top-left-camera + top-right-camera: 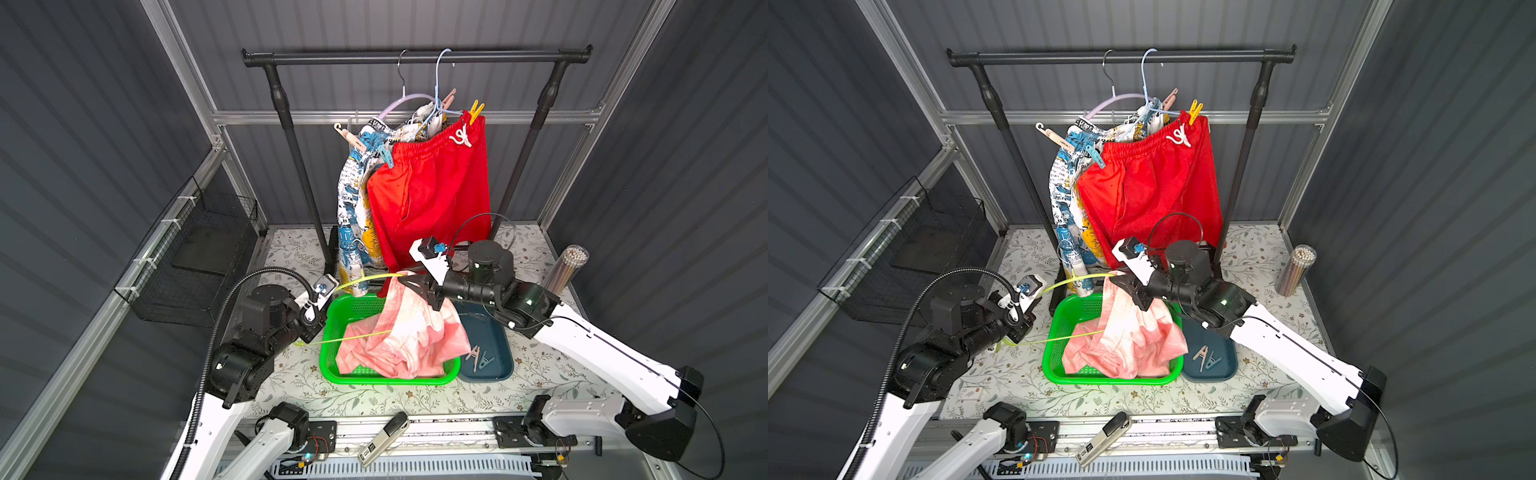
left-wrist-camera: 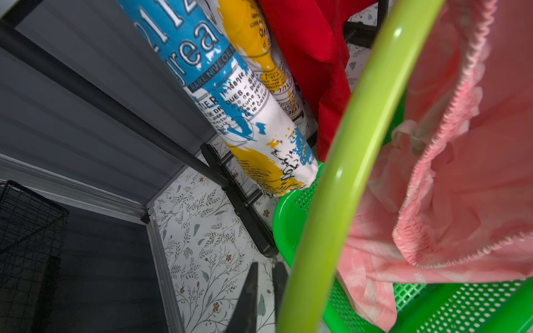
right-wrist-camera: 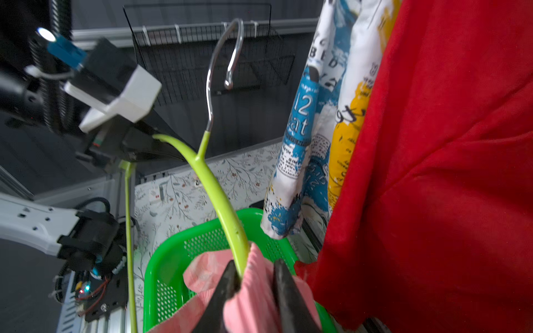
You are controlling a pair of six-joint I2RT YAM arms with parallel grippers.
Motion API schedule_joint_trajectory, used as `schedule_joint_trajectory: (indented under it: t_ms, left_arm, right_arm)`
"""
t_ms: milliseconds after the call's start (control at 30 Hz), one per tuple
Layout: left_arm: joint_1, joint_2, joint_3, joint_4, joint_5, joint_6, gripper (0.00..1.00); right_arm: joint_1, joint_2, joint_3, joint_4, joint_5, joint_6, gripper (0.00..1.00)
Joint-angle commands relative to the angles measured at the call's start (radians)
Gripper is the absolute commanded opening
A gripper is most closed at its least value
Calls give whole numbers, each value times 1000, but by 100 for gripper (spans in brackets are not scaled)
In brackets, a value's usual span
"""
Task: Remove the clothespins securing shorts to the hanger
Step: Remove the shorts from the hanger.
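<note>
Mid-transfer above the green basket [image 1: 332, 365]. Right claw [image 3: 253, 263] closed, jaws a little apart, on the bunched waistband of the pink shorts [image 1: 399, 336], with the tip of the lime-green hanger [image 3: 219, 196] buried in the fabric against one finger. Left claw [image 3: 144, 147] pressed together on the hanger's opposite end. Below the right claw, most of the pink fabric heaped in the basket, with one fold lapping over the rim toward the teal tray [image 1: 496, 340], home to two freed clothespins [image 1: 478, 357].

Likeliest trouble: the hanger tip snagging inside the elastic when drawn clear by the left claw, dragging the shorts out or tipping the basket on the worktop [image 1: 374, 399]. Could equally spill sideways on release and bury the tray.

Between the two claws, the bare metal hook [image 3: 233, 57] standing free, near the newspaper-print shorts [image 1: 353, 216] and apt to catch that cloth on a careless turn. Just behind the right claw, the hem of the red shorts [image 1: 432, 195]. A brush from the wrist might be enough to set both loaded hangers rocking on the black rail [image 1: 415, 57].

High above both claws, four pegs left to pull: yellow clothespin [image 1: 475, 111], light-blue clothespin [image 1: 384, 156], beige clothespin [image 1: 449, 99] and a second beige clothespin [image 1: 359, 143]. Harder to pinch on a swaying target.
</note>
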Motion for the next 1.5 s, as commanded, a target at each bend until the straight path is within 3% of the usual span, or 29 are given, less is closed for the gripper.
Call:
schedule_joint_trajectory:
  t_ms: [0,200,367,467,667,867,1033,1467]
  left_arm:
    - [8,22,-3,124,-2,-175,0]
    - [8,29,-3,122,11,-180,0]
    - [8,32,-9,125,12,-187,0]
    - [9,33,-11,129,8,-191,0]
    - [8,31,19,88,-5,-167,0]
    - [8,-14,59,12,33,-107,0]
    - [8,-37,101,-56,28,-77,0]
    - [8,-49,148,15,-233,-170,0]
  right_arm:
    - [19,-19,-30,266,-237,175,22]
    - [-3,-9,-55,325,-274,241,19]
    - [-33,-9,-104,435,-275,348,6]
    - [-41,-11,-102,407,-242,345,2]
    - [-43,-54,-98,245,-81,239,0]
    - [-43,-109,-84,117,214,144,0]
    - [-43,-146,-78,78,312,113,0]
    - [-31,-209,-80,-45,381,81,0]
